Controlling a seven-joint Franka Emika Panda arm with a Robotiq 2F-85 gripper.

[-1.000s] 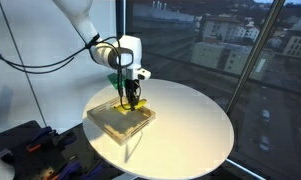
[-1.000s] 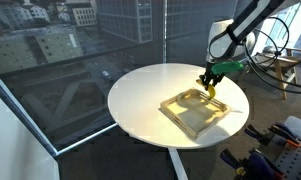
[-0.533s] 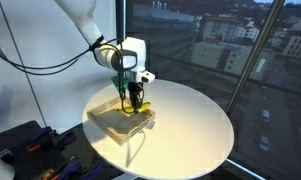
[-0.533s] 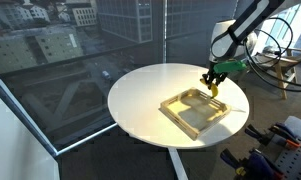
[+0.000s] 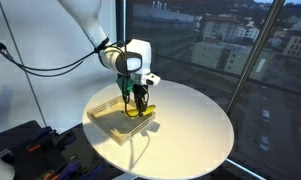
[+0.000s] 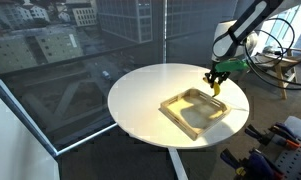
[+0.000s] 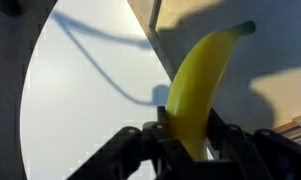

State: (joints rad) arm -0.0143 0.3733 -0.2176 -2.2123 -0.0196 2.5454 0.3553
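My gripper (image 7: 193,130) is shut on a yellow banana (image 7: 200,80), which sticks out lengthwise between the black fingers (image 7: 222,128). In both exterior views the gripper (image 5: 137,98) (image 6: 216,84) hangs low over a shallow wooden tray (image 5: 114,121) (image 6: 195,110) on the round white table (image 5: 195,135) (image 6: 140,100). The banana (image 5: 139,109) (image 6: 216,91) points down at the tray's edge; whether it touches the tray I cannot tell. In the wrist view the tan tray (image 7: 275,70) lies under the banana's tip.
Tall window glass (image 5: 220,60) stands just beyond the table. Clamps sit on a raised bench beside the table, also seen as dark gear (image 6: 280,145). A cable's shadow crosses the white tabletop (image 7: 80,100).
The gripper, still holding the banana, has shifted a little to the right in both exterior views, toward the tray's edge. The tray has not moved.
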